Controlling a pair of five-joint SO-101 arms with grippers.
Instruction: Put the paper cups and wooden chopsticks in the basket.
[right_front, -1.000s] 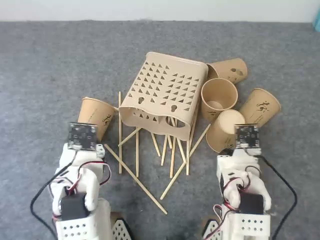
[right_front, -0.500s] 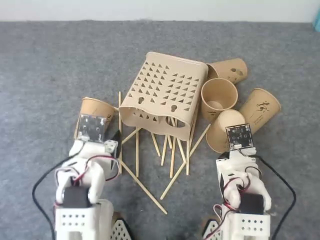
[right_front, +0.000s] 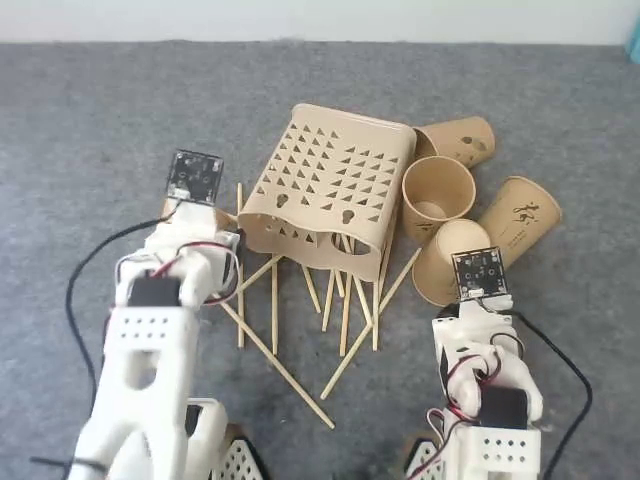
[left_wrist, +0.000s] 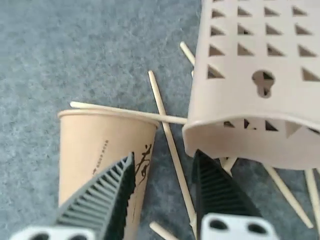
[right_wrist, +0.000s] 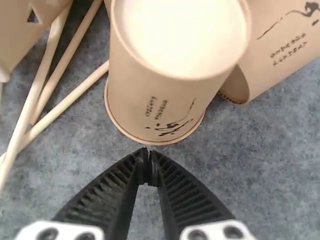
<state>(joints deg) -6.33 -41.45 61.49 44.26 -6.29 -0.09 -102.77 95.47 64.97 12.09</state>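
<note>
Though sideways, basket (right_front: 330, 185) (mouth toward chopsticks (right_front: 345, 305))

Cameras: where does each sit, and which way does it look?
High view: fixed above the table, looking down on the basket; left arm and right arm show.
Left wrist view: on the left arm, looking past the open left gripper at a lone cup.
Right wrist view: on the right arm, looking past the shut right gripper at a near cup.
Shared: high and left wrist views both show the basket.
</note>
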